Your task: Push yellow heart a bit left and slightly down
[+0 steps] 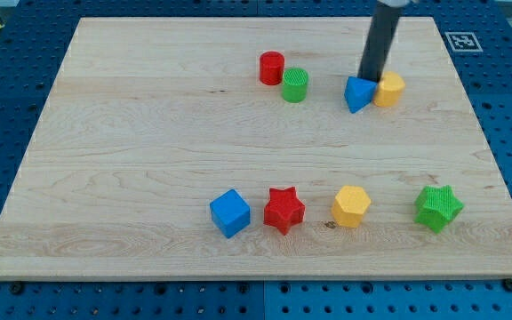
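Note:
The yellow heart point(390, 90) lies at the view's upper right and touches the right side of a blue triangle point(357, 94). My dark rod comes down from the top edge. My tip point(370, 79) sits just above the seam between the two blocks, at the heart's upper left, touching or nearly touching both. A second yellow block, a hexagon point(351, 205), lies in the bottom row.
A red cylinder point(272, 68) and a green cylinder point(295, 84) stand together left of the blue triangle. The bottom row holds a blue cube point(230, 212), a red star point(284, 210) and a green star point(438, 207). The wooden board point(132, 133) ends near the heart's right.

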`<act>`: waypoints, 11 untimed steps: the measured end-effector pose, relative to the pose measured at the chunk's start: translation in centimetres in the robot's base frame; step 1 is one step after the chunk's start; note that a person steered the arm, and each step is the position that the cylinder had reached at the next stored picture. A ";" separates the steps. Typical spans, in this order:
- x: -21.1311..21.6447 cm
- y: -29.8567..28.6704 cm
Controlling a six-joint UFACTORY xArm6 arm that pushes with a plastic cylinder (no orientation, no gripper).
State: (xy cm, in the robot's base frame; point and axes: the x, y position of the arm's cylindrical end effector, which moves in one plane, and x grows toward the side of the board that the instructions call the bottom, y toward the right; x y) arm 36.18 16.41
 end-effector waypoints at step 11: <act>4.4 10.7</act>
